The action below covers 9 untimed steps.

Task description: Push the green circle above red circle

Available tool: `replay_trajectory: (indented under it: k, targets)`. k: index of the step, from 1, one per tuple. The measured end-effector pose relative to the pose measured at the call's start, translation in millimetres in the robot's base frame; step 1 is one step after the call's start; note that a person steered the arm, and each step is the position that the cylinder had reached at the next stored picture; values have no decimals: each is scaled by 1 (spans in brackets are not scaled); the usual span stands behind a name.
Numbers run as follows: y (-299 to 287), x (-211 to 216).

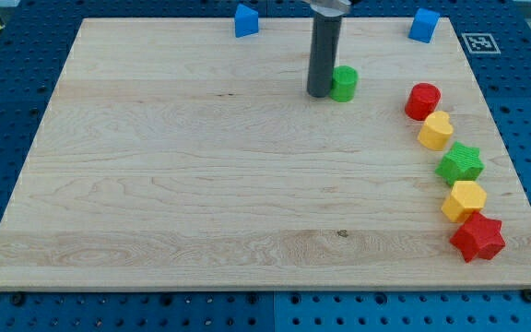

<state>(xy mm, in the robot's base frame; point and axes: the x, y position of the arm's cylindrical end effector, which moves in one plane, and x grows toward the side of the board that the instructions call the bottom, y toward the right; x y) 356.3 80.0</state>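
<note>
The green circle stands near the top middle of the wooden board. The red circle stands to its right and slightly lower, at the board's right side. My tip rests on the board right against the green circle's left side. The dark rod rises from it to the view's top edge.
A yellow block, a green star, a yellow hexagon and a red star run down the right edge below the red circle. Two blue blocks stand at the top edge, one on the left and one on the right.
</note>
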Motion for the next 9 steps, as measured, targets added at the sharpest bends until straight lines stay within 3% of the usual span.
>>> replay_trajectory:
  k: [1,4,9]
  targets:
    - [32,0]
    - [38,0]
    - [101,-2]
